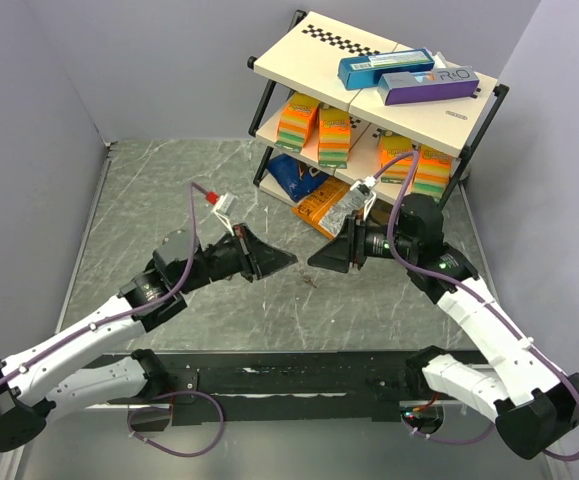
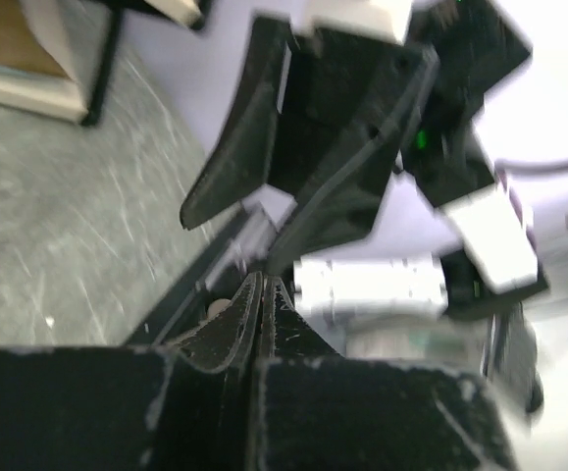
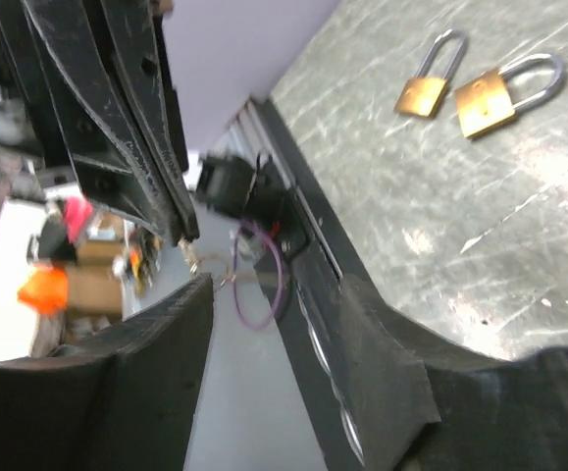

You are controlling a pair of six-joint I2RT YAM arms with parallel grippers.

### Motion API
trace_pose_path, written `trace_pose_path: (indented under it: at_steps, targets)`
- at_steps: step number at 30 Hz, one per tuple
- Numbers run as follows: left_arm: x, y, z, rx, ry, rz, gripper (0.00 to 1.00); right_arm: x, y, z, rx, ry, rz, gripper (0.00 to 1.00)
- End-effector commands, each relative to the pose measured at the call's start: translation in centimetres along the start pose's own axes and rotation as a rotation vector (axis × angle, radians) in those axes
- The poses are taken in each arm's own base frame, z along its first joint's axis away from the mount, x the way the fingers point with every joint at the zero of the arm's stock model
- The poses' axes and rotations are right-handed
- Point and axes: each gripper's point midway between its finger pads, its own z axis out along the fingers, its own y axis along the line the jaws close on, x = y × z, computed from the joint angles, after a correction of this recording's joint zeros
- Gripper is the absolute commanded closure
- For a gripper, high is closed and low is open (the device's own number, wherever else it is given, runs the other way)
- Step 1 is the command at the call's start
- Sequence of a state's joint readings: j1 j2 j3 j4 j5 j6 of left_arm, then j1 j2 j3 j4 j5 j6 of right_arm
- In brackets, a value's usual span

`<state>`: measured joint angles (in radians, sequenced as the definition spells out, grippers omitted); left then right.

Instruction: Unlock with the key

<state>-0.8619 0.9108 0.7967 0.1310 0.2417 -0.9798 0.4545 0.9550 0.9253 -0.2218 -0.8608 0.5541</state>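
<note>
My left gripper (image 1: 287,261) is shut and held above the table, tip to tip with my right gripper (image 1: 316,260). In the right wrist view a tiny metal key (image 3: 193,257) with a thin wire ring sticks out of the left gripper's closed tip. In the left wrist view the left fingers (image 2: 249,304) are pressed together. My right gripper (image 3: 274,294) is open and empty, its fingers spread just in front of the key. Two brass padlocks with silver shackles (image 3: 423,94) (image 3: 487,101) lie side by side on the grey table, apart from both grippers.
A shelf rack (image 1: 379,90) stands at the back right with a blue box (image 1: 384,67) and a purple box (image 1: 429,85) on top, colourful boxes inside and snack bags (image 1: 324,205) underneath. A black rail (image 1: 299,380) runs along the near edge. Grey walls close both sides.
</note>
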Motion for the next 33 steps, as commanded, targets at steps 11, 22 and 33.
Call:
trace_pose_path:
  at_steps: [11, 22, 33]
  targets:
    - [4.2, -2.4, -1.2, 0.182, 0.385, 0.112, 0.99, 3.6, 6.3, -1.1, -0.267, 0.222, -0.081, 0.63]
    - [4.0, -2.7, -1.4, 0.218, 0.377, 0.095, 0.99, 4.2, 6.0, -0.4, -0.264, 0.253, -0.084, 0.70]
    - [4.0, -2.7, -1.2, 0.227, 0.379, 0.084, 0.99, 4.3, 5.7, 0.0, -0.261, 0.258, -0.091, 0.72]
